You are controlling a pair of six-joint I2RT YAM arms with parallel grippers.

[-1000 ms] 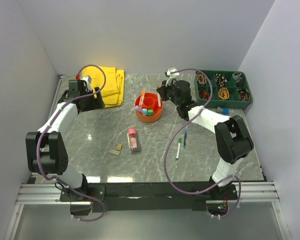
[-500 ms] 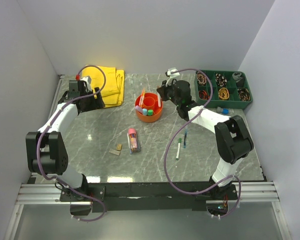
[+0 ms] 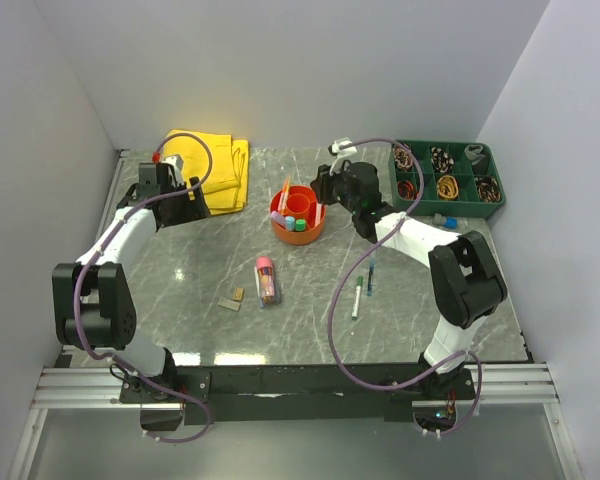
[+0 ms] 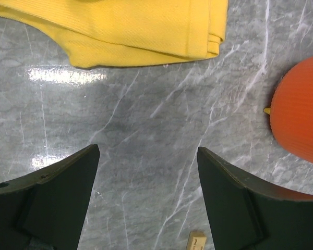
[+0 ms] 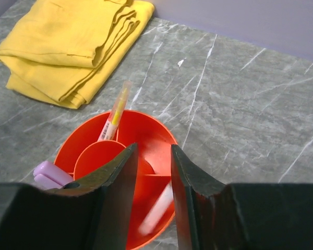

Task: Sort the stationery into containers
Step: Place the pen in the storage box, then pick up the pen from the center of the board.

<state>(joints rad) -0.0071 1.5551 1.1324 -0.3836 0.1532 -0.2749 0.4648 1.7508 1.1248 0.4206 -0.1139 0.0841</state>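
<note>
over the right rim of the orange bowl, at the centre of the top view, the right gripper hangs with its jaws only narrowly parted and nothing clamped between them. just below, a pale pen shows blurred inside the outer ring, its long axis slanting from lower left to upper right of the wrist view; i judge it loose, not held. also in the bowl are a yellow highlighter, leaning out toward the upper right, and a lilac stick.

left on the marble below the bowl are a pink-capped tube, long axis up-down with the cap uppermost, two tan blocks, and two pens at lower right, near up-down. roughly half done, i reckon. the left gripper gapes wide and empty at upper left, near the yellow cloth.
</note>
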